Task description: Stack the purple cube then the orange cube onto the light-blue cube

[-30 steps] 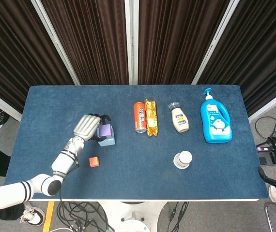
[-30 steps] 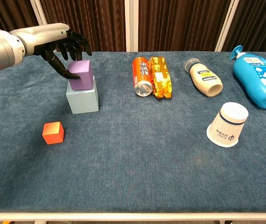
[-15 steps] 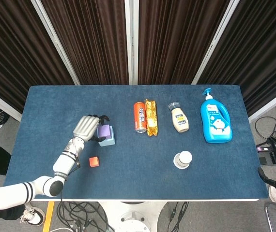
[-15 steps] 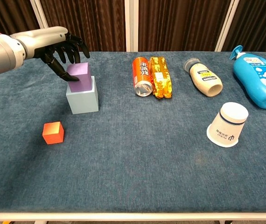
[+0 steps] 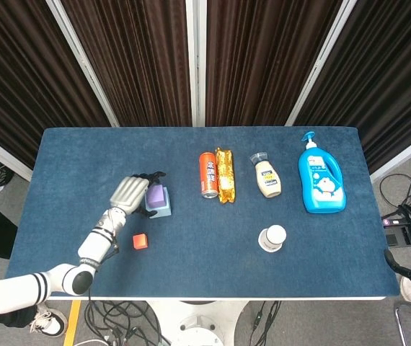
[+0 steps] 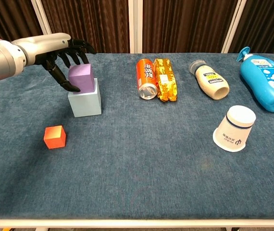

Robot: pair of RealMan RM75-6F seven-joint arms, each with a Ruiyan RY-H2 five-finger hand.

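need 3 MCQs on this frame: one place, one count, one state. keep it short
1. Where is the purple cube?
A. on the light-blue cube
B. on the table beside the can
C. on the orange cube

2. How many cubes are stacked in all?
A. one
B. two
C. three

3. How does the paper cup lie?
A. upright, mouth up
B. crushed flat
C. upside down, level

Answers:
1. A: the chest view shows the purple cube sitting on top of the light-blue one, with the left hand close by it.
2. B: purple on light-blue only; the orange cube sits alone on the table, nearer the front edge.
3. C: its closed base faces up and its wider rim is down, with the cup standing level.
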